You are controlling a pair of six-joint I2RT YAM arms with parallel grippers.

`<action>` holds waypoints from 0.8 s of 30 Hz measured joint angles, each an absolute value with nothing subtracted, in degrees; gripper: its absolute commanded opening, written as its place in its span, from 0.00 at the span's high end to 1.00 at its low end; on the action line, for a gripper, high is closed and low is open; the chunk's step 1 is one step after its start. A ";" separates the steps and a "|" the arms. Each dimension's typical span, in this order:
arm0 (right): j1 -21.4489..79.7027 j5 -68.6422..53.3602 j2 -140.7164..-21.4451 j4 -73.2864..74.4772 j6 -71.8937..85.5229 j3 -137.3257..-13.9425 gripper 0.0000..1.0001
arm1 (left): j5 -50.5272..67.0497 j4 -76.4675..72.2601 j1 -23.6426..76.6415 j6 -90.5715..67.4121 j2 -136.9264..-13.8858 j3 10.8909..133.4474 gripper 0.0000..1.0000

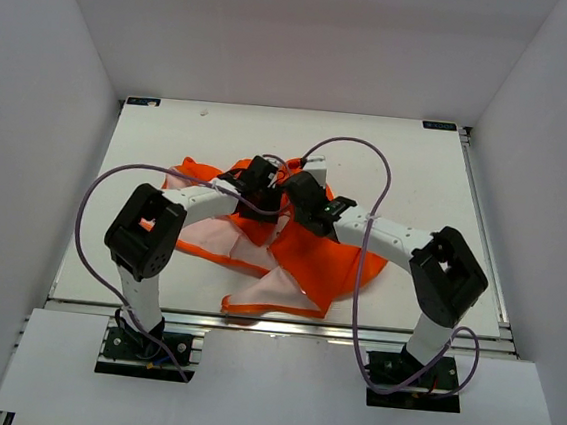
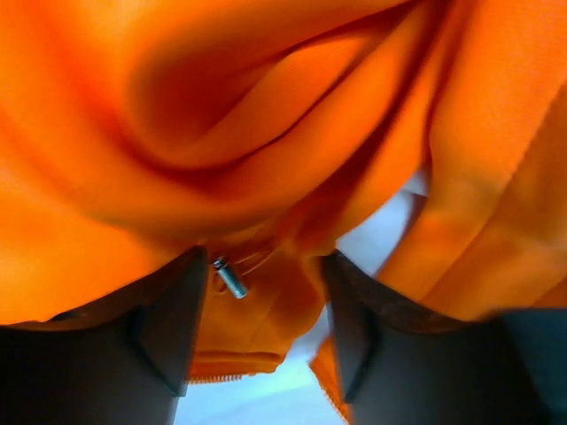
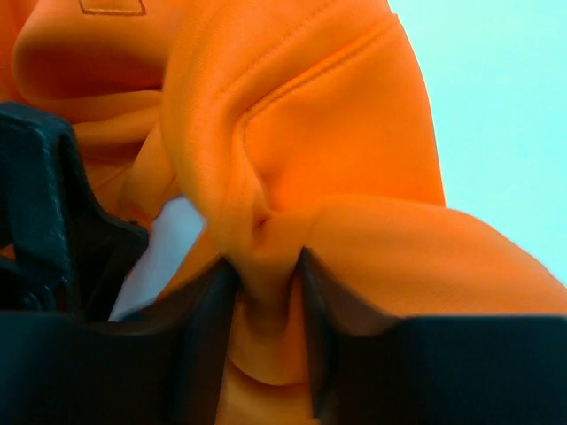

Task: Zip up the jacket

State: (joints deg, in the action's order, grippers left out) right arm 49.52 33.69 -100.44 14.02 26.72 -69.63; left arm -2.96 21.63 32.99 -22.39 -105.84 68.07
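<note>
The orange jacket (image 1: 337, 263) lies crumpled in the middle of the table, with pale pink lining (image 1: 230, 245) turned up at its near left. My left gripper (image 1: 263, 184) sits over the jacket's far part. In the left wrist view its jaws (image 2: 266, 270) stand apart around loose orange fabric (image 2: 266, 133), with a small metal zipper pull (image 2: 230, 277) just inside the left finger. My right gripper (image 1: 307, 199) is beside it; in the right wrist view it (image 3: 266, 270) is shut on a pinched fold of the jacket (image 3: 337, 133).
The white table (image 1: 171, 131) is walled in by white panels on three sides. Purple cables (image 1: 370, 151) loop over both arms. The left gripper's black body (image 3: 35, 204) shows at the left of the right wrist view, very near.
</note>
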 measured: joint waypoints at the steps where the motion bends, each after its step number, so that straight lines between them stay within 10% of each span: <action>1: 49.25 33.56 -100.44 13.65 26.92 -69.63 0.81 | -2.74 21.32 33.10 -22.33 -106.30 68.53 0.61; 4: 48.07 32.18 -99.68 12.53 26.52 -69.19 1.00 | -2.33 20.45 33.30 -22.24 -107.39 70.32 1.00; 24: 22.92 9.21 -55.90 5.21 21.61 -36.60 1.00 | -27.20 17.87 33.61 -30.33 -74.85 60.25 1.00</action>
